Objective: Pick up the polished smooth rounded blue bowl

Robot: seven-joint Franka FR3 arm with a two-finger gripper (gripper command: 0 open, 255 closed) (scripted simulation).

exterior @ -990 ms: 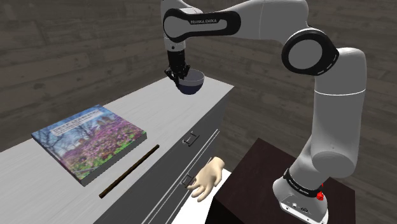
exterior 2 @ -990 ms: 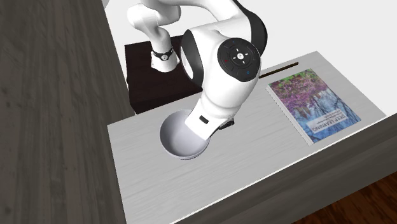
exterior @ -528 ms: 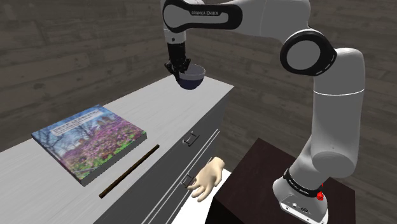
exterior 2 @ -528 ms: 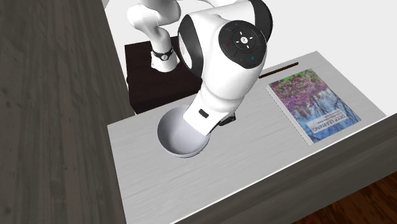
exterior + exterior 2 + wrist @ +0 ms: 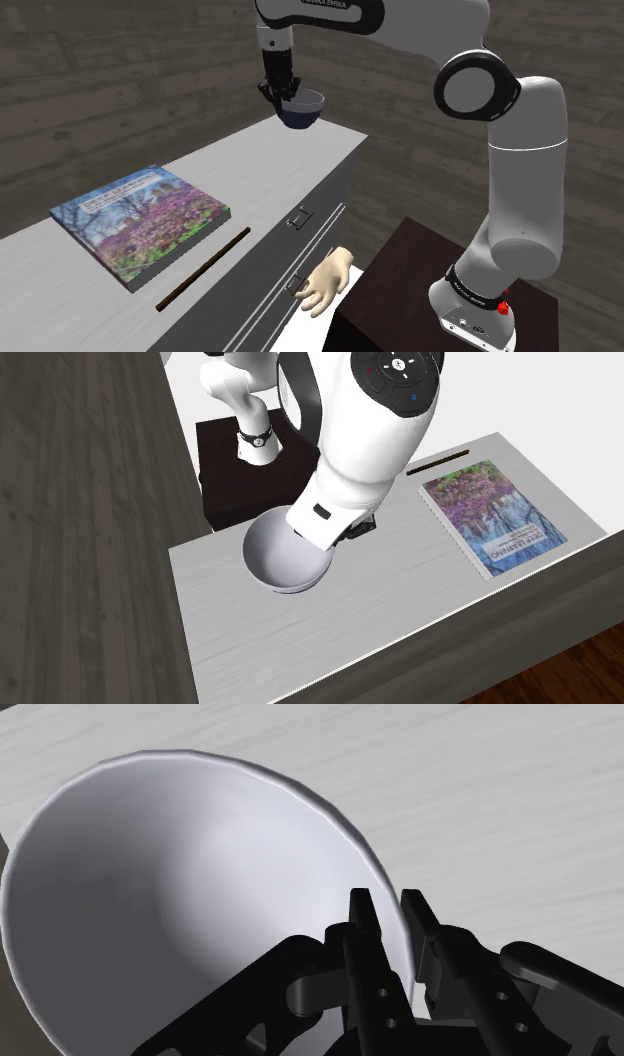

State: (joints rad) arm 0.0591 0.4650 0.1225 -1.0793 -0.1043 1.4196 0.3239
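- As its rim sits between them, the two black fingers of the gripper (image 5: 386,904) clamp the bowl (image 5: 180,904), one inside, one outside.
- Dark blue outside and pale grey within, the bowl hangs above the cabinet (image 5: 250,180) top, at the end nearest the stand.
- Likely stiff, light and slick: a rim pinch may let it swing or slip, so a deep bite matters.
- Book (image 5: 140,220) and thin dark stick (image 5: 203,270) lie side by side, toward the opposite end.
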